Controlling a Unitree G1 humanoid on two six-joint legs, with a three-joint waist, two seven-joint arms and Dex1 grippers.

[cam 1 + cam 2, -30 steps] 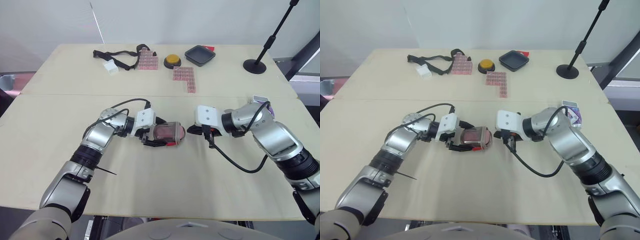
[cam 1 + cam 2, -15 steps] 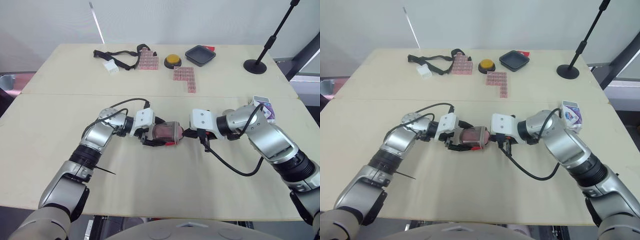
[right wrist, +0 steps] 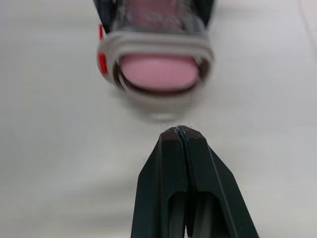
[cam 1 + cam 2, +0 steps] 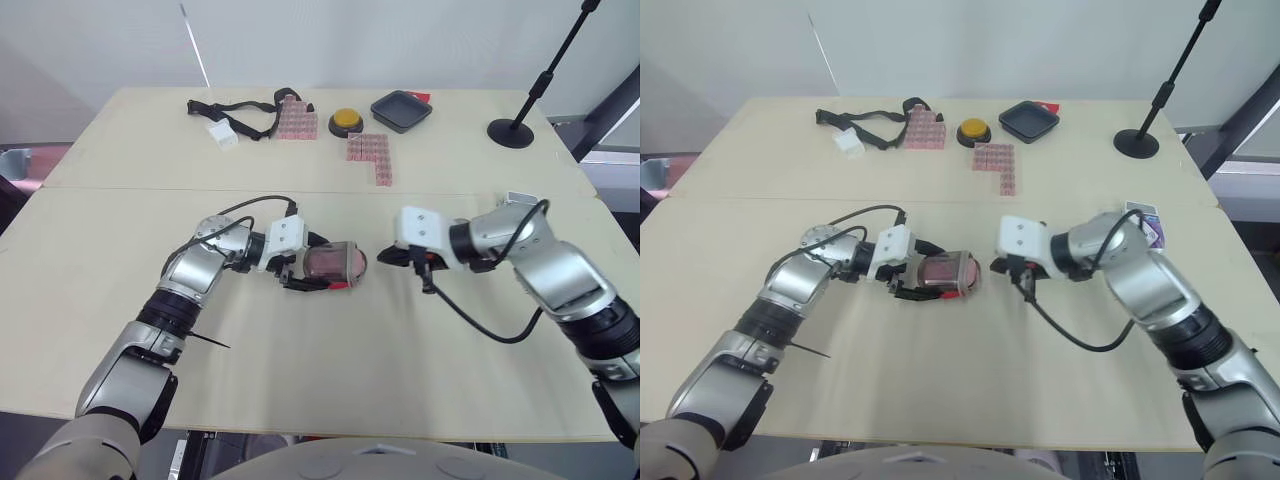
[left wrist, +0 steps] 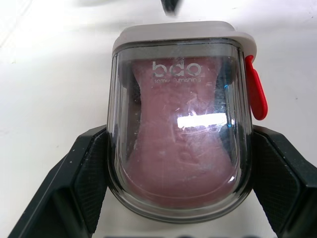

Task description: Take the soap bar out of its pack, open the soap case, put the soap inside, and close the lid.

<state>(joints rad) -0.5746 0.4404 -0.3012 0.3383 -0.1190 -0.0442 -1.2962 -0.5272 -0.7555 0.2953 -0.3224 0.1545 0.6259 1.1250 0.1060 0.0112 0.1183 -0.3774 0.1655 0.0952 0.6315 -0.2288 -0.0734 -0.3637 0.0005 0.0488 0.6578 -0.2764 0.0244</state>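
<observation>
The soap case (image 4: 336, 264) is a clear dome with a grey rim and a red latch (image 5: 256, 94). It is held on its side just above the table, and the pink soap (image 3: 158, 72) shows inside it. My left gripper (image 4: 316, 266) is shut on the case, one finger (image 5: 86, 171) on each flank. My right gripper (image 4: 384, 257) is shut and empty, its tips (image 3: 179, 131) a short gap from the case's grey end (image 3: 156, 45). The purple and white soap pack (image 4: 1143, 222) lies behind my right arm.
Along the table's far edge lie a black strap (image 4: 235, 110), a white block (image 4: 221, 134), two pink block sheets (image 4: 368, 155), a yellow button (image 4: 344, 121) and a black tray (image 4: 400, 109). A stand base (image 4: 509, 131) sits far right.
My right gripper reached in to touch the case's grey end half a second ago, then drew back to the right. The left gripper kept its hold on the case.
</observation>
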